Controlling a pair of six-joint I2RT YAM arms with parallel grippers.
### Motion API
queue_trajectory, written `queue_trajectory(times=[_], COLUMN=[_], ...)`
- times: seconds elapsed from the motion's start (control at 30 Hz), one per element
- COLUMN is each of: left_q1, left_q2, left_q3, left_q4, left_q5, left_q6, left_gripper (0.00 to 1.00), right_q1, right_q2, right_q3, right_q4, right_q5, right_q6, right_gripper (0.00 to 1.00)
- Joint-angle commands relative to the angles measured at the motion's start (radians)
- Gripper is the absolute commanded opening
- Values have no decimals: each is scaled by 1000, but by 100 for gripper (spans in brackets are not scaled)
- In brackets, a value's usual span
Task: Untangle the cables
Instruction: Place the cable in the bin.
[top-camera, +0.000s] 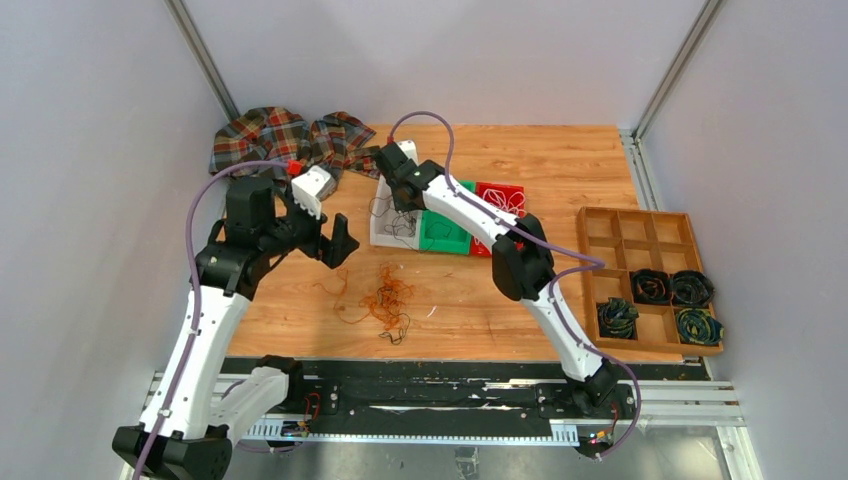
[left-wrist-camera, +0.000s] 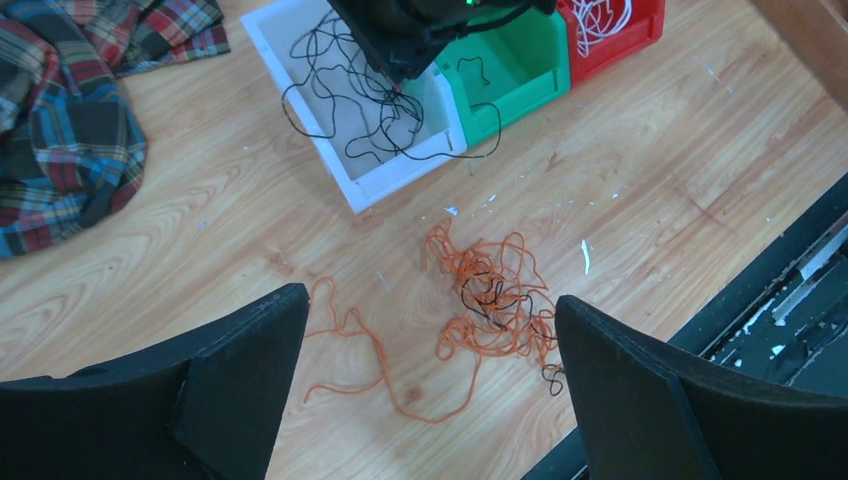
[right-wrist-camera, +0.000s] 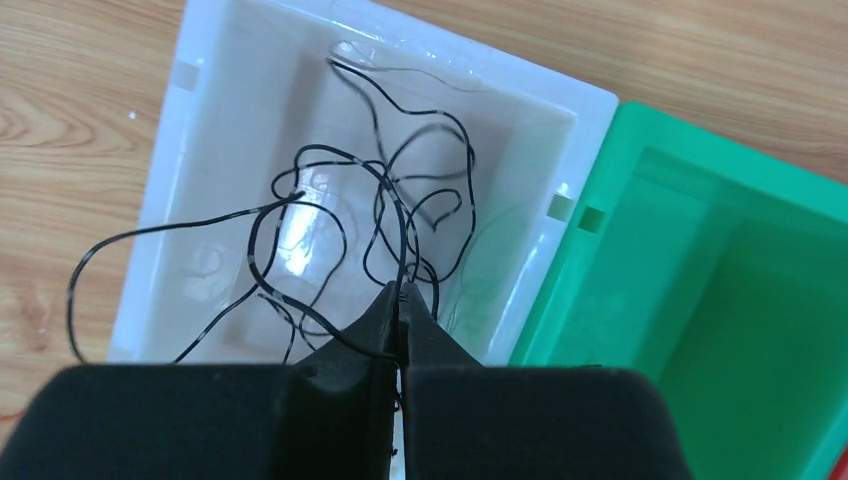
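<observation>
Nearest the front edge of the wooden bench (left-wrist-camera: 640, 170), a loose tangle of thin orange cable (left-wrist-camera: 500, 310), with a short black strand (left-wrist-camera: 480, 292) caught in it, is seen lying flat. Above it the left claw (left-wrist-camera: 428, 325) is held wide apart, empty. Farther back, the right claw (right-wrist-camera: 401, 310) is pressed together on a thin black cable (right-wrist-camera: 381, 205) looped inside a white plastic bin (right-wrist-camera: 190, 110), beside a green plastic bin (right-wrist-camera: 640, 130).

orange cables (left-wrist-camera: 495, 305), black cables (right-wrist-camera: 385, 200) — plaid cloth (top-camera: 285, 135)
</observation>
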Motion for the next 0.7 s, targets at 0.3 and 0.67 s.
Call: queue_trajectory(times=[0.3,0.67], left_q1=[13,17], left_q2=[34,105], left_q3=[154,269], left_q4=[-164,-249], left_q5=[-97,-47], left_q6=[131,177], left_gripper=[98,99], right_q1=[-4,-2], right_q2=[-61,-305], right_q3=[-91,-250], right_q4=[140,174], right_q5=[43,-30], right_q6=[-121,-163], right_gripper=[54,60])
